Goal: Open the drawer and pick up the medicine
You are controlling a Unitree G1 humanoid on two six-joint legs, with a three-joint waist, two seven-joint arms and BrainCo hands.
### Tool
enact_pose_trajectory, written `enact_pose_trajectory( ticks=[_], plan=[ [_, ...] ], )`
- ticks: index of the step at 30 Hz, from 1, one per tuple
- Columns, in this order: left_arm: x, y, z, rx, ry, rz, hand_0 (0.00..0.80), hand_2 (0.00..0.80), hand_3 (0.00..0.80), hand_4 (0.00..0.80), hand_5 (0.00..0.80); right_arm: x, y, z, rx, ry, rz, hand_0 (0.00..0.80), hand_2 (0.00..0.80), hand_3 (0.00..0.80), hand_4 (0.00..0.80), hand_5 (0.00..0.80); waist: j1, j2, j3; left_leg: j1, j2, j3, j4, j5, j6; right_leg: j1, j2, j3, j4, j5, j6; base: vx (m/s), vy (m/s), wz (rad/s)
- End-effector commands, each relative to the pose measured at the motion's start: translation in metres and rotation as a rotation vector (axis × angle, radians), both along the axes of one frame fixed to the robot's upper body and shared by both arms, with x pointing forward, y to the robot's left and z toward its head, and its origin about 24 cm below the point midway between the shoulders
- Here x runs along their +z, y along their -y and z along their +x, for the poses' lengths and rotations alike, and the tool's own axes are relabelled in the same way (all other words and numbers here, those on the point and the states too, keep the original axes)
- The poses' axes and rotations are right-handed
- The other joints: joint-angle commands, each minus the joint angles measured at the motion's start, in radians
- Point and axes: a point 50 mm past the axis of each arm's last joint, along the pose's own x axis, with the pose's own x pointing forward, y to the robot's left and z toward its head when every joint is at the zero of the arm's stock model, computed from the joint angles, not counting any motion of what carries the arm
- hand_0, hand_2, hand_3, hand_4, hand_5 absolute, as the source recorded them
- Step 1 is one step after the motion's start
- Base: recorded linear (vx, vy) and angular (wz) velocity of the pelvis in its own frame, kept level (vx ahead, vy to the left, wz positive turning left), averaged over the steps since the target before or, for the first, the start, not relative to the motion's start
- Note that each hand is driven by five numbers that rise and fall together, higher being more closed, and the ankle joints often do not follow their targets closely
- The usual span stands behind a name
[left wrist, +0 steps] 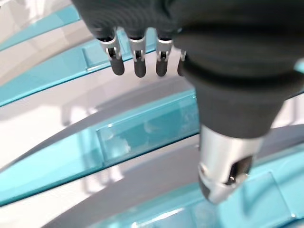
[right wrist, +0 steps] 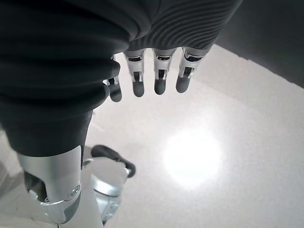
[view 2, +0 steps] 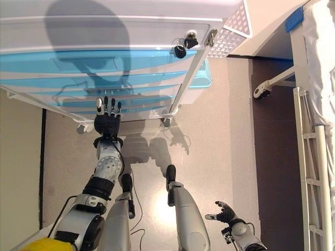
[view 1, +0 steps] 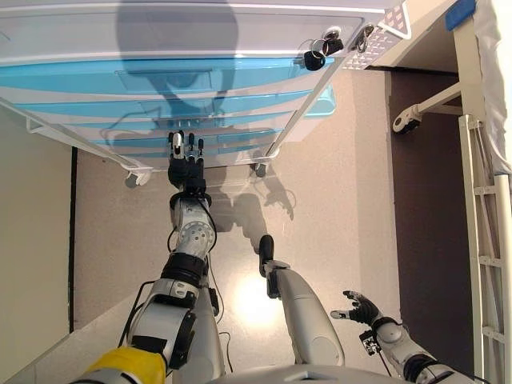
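The left robot hand (view 1: 185, 164) reaches to the blue see-through drawer (view 1: 160, 108) – fingers straight, holding nothing. The right robot hand (view 1: 362, 307) hangs open.

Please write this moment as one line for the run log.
phase: reaching | left robot hand: open, at translucent blue plastic drawer fronts | drawers: all closed | right robot hand: open, low, idle | medicine: not visible

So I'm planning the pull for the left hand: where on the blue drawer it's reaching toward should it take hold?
Probably the recessed rectangular handle at the middle of the drawer front. The left hand should come straight at the front and hook its open fingers into the recess.
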Motion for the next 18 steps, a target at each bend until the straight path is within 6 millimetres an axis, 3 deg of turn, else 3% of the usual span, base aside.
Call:
enact_pose_trajectory(
  ticks=[1,7,18],
  plan=[
    [0.101,0.055,-0.002,-0.238,0.451,0.118,0.000,0.000,0.000,0.000,0.000,0.006,0.020,-0.004,0.057,-0.016,-0.073,0.000,0.000,0.000,0.000,0.000,-0.023,0.028,-0.035,-0.045,-0.061,0.010,0.112,-0.075,0.095,0.050,0.019,0.005,-0.038,0.056,0.064,0.000,0.000,0.00],
    [0.117,0.074,-0.014,-0.333,0.561,0.138,0.000,0.000,0.000,0.000,0.000,0.005,0.020,-0.006,0.065,-0.019,-0.065,0.000,0.000,0.000,0.000,0.000,-0.020,0.036,-0.030,-0.045,-0.064,0.009,0.114,-0.071,0.094,0.051,0.016,0.004,-0.034,0.056,0.063,0.000,0.000,0.00],
    [0.129,0.074,-0.022,-0.346,0.638,0.139,0.000,0.000,0.000,0.000,0.000,0.002,0.021,-0.013,0.076,-0.048,-0.067,0.000,0.000,0.000,0.000,0.000,-0.014,0.042,-0.028,-0.039,-0.068,0.007,0.112,-0.070,0.093,0.056,0.014,0.002,-0.034,0.059,0.062,0.000,0.000,0.00]
  ],
)
